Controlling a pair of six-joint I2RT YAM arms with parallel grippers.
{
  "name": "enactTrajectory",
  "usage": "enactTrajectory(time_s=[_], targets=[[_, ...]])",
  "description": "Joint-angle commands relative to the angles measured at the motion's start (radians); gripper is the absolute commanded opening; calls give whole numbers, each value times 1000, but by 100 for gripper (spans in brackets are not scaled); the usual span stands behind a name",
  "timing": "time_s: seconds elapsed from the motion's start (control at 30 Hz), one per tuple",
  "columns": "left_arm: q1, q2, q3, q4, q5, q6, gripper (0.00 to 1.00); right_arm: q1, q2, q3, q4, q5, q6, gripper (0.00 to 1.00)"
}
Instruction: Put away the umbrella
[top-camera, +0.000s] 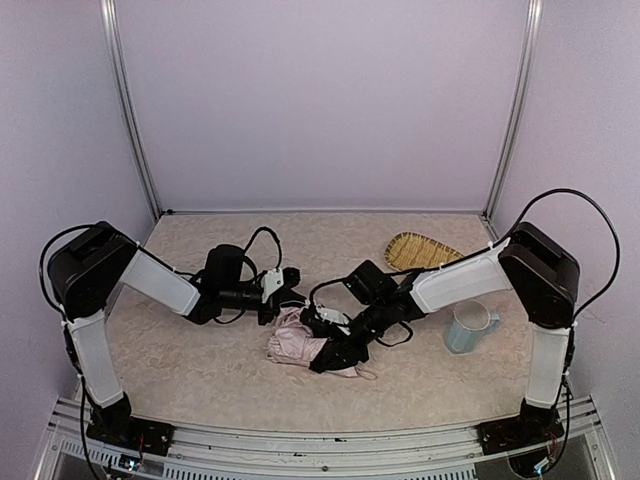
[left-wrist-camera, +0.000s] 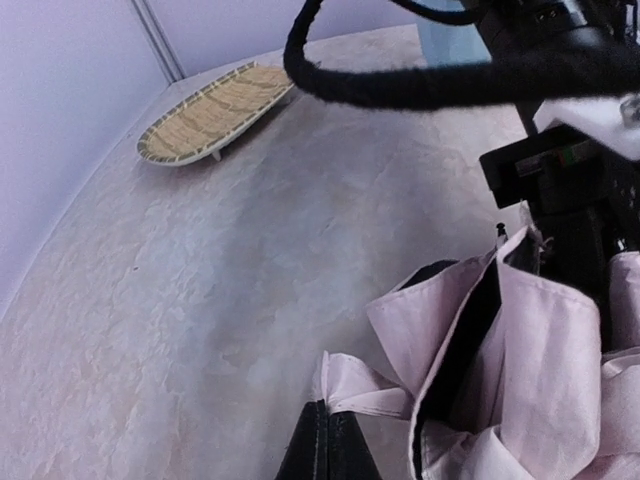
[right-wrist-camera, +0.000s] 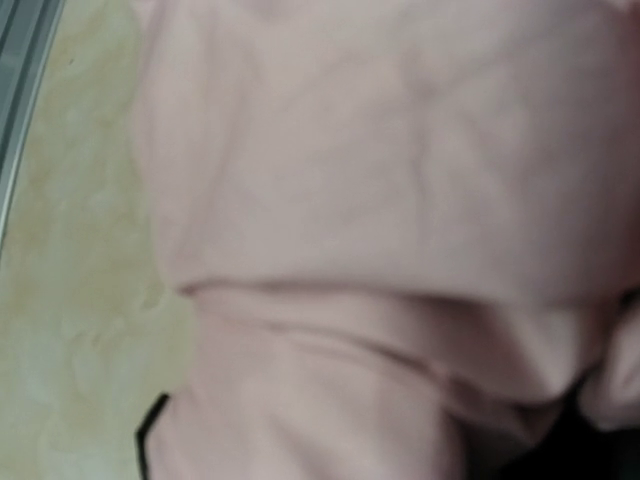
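Lying in a crumpled heap near the middle of the beige, mottled table (top-camera: 200, 370), the folding umbrella (top-camera: 298, 345) of pale pink fabric with black lining is between the two arms, a little toward the near edge. Its fabric is loose and folded over itself, and the black lining shows in the folds on the right side. I cannot make out the shaft or the handle.

The left gripper (left-wrist-camera: 325, 430) reaches in from the left. In its wrist view the two dark fingers are pressed together, and they pinch a thin edge of the pink fabric at their tips.

The right gripper (top-camera: 335, 322) comes from the right and sits low against the umbrella (its wrist camera sees mostly blurred pink cloth, very close). Its fingers are a little apart.

An oval woven bamboo tray (top-camera: 420, 250) lies near the back right corner, well apart from the umbrella. A pale blue jug (top-camera: 468, 328) with a handle stands under the right arm.
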Motion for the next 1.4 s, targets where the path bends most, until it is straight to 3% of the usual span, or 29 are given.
enactTrajectory(time_s=[0.0,0.13,0.23,0.37,0.5,0.57,0.63,0.77,0.9,1.07,1.17,1.27,1.37], targets=[[36,14,82,226,-349,-44,4,-1,104,-38,-244,-92,90,0],[49,18,76,310,-615,-150,41,-27,136,-26,-271,-108,117,0],[53,-80,17,312,-731,-194,56,-57,155,-33,-277,-128,138,0],[12,-336,-133,205,-785,-226,55,-96,171,-30,-286,-181,167,0],[-164,-629,-275,-49,-601,-156,50,-112,190,21,-368,-218,166,0],[-264,-721,-320,-178,-502,-104,57,-119,198,50,-410,-246,163,0],[-334,-762,-344,-301,-431,-56,72,-127,207,75,-446,-266,155,0],[-440,-689,-355,-412,-488,49,80,-148,240,119,-524,-301,113,0],[-446,-539,-265,-491,-551,155,82,-153,308,195,-596,-302,52,0],[-421,-351,-218,-401,-567,268,82,-169,373,234,-619,-299,16,0],[-428,-256,-191,-370,-663,298,83,-171,391,244,-619,-306,3,0],[-441,-251,-217,-270,-725,327,81,-171,401,258,-629,-310,-10,0],[-445,-370,-251,-273,-638,310,81,-175,415,277,-645,-303,-20,0]])
